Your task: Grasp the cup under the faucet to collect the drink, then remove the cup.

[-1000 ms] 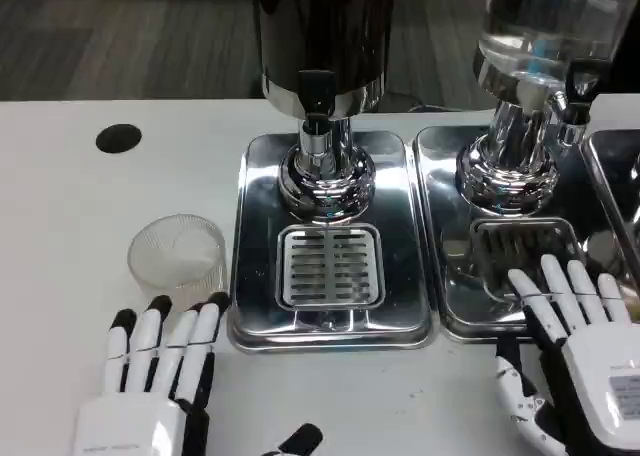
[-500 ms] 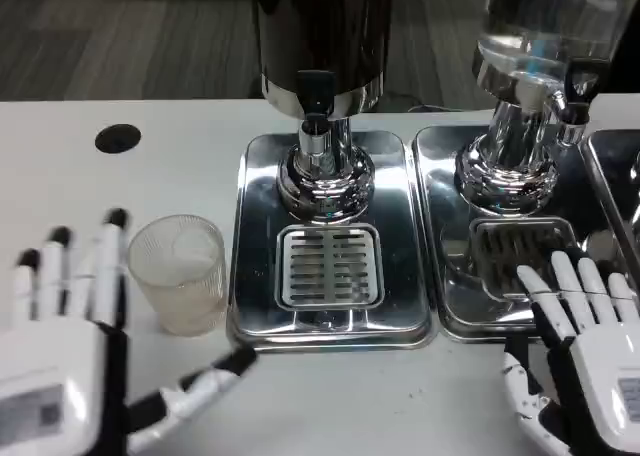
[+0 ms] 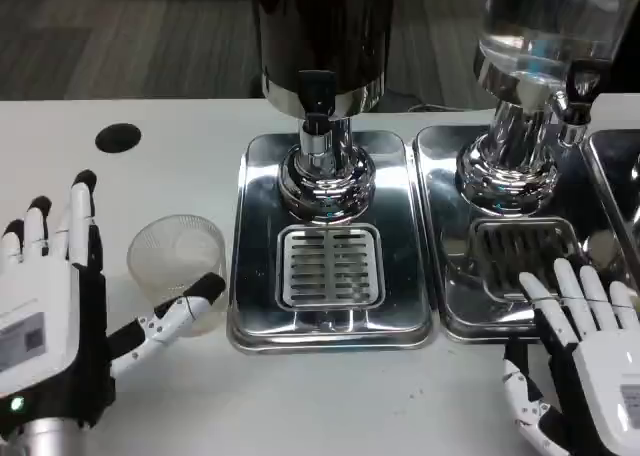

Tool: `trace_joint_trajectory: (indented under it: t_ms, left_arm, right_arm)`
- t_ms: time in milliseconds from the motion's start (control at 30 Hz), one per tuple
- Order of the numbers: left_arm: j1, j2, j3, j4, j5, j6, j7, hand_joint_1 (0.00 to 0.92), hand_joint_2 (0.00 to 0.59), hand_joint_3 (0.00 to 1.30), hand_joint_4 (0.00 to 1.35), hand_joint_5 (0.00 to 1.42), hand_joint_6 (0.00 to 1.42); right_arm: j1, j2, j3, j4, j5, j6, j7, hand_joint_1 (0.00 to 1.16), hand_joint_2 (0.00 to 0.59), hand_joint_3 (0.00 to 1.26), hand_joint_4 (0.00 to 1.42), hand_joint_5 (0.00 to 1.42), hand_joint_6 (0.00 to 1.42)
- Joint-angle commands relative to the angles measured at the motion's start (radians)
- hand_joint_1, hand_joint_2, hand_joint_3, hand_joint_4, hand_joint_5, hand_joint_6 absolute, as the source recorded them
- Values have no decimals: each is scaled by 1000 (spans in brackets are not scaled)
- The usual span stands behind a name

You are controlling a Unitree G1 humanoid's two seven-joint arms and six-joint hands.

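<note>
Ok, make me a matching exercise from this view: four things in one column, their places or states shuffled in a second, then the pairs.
1. clear cup
2. left hand
3. right hand
4. drip grate

A. on the tray below the dark dispenser's faucet
B. on the table, left of that tray
C. open beside the cup, thumb at its base
D. fingers over the right-hand tray's edge

Pairs: 1-B, 2-C, 3-D, 4-A

A white table (image 3: pixel 140 116) fills the lower part of the view, with a round black hole (image 3: pixel 118 138) in it near the far left edge. Beyond the table's far edge lies dark grey carpet (image 3: pixel 120 36) with a streaked pattern.
</note>
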Motion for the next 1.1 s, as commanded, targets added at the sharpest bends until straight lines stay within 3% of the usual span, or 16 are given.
trace_joint_trajectory:
  t_ms: [33,333,833,967,1100]
  left_arm:
    - [-50,-18,-16,64,-14,11,-1,0,12,0,0,14,17]
    - [-121,-11,-41,127,-48,45,-69,0,1,0,0,0,17]
    - [-92,-17,1,247,-193,-137,74,42,22,0,0,0,0]
    - [-100,-14,15,247,-195,-126,85,51,31,0,0,11,27]
    - [-145,3,-11,211,-156,-45,9,57,31,0,0,15,33]
  right_arm:
    - [1,-2,-6,-3,7,-4,4,88,524,179,1,0,0]
    - [13,-6,-12,-8,16,-5,12,82,523,187,1,0,0]
    - [19,-14,-12,1,23,-10,21,75,522,253,11,0,1]
    - [15,-12,-10,2,24,-11,28,72,511,265,15,0,2]
    - [15,-11,-9,-5,26,-16,31,69,506,276,22,0,13]
